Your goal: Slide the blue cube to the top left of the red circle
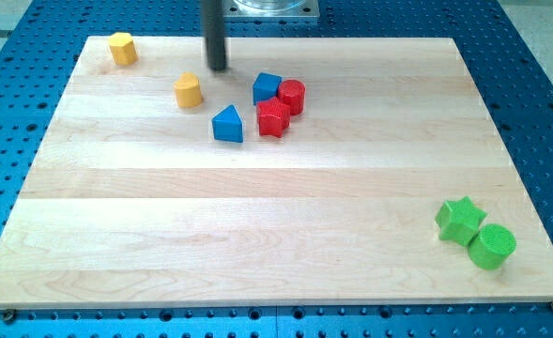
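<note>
Presently, items logged from the view's left to its right.
Worktop [257, 216]: pale wooden board on a blue perforated base.
Yellow block [121, 47]: top-left corner of the board; shape possibly hexagonal, hard to tell.
Second yellow block [189, 91]: lower right of the first, apart from the others.
My tip [218, 68]: dark rod's end, between the second yellow block and the blue cube, touching neither.
Hand: none fitted; rod only.
Blue triangle block [227, 124]: just left of the red star.
Blue cube [267, 87]: touching the red circle's left side, slightly above the red star.
Red star [273, 118]: below the cube.
Red circle [292, 96]: rightmost of the cluster.
Green star [460, 219]: bottom-right corner.
Green circle [492, 246]: touching the green star.
</note>
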